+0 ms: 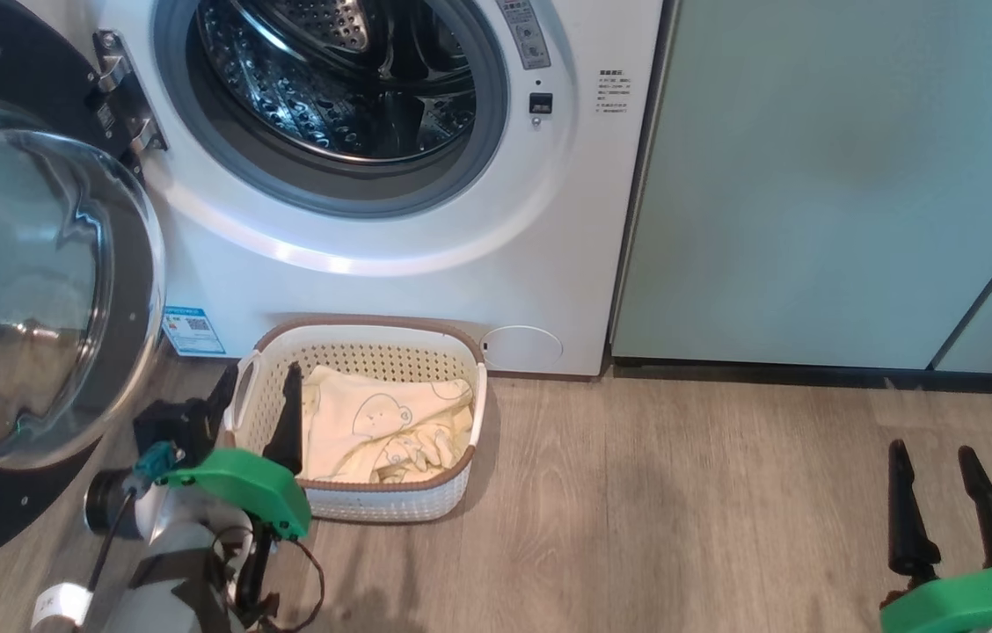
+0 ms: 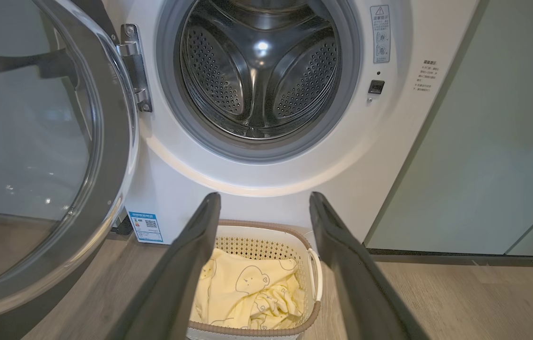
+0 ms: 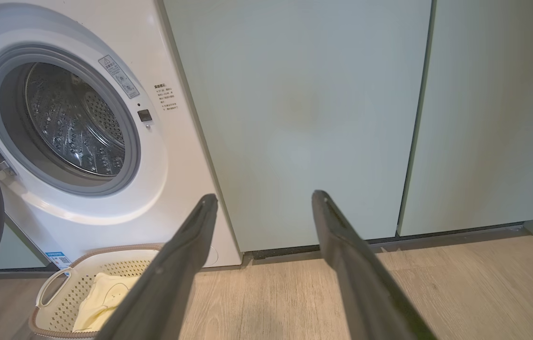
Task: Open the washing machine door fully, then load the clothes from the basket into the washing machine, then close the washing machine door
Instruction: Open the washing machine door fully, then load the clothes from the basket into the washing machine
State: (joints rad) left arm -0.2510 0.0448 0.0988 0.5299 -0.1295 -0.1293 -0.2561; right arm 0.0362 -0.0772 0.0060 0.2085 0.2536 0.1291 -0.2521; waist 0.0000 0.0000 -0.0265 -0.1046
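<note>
1 basket (image 1: 390,505) w/ clothes (image 1: 373,422); 1 washer (image 1: 426,299), 1 door (image 1: 21,290) open.

Three low views toward washing machine (image 1: 426,290)

Black-rimmed glass washing machine door (image 1: 21,290) stands open; pale yellow bear-print clothes (image 1: 373,422) lie in the cream perforated basket (image 1: 390,503) on the floor (image 1: 637,492) against the white washing machine (image 1: 461,299).

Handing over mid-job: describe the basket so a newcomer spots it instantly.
Find the white washing machine, its round door swung open. On the floor before it sits the basket holding pale yellow clothes. Perforated cream walls and a brown rim set it apart.
</note>
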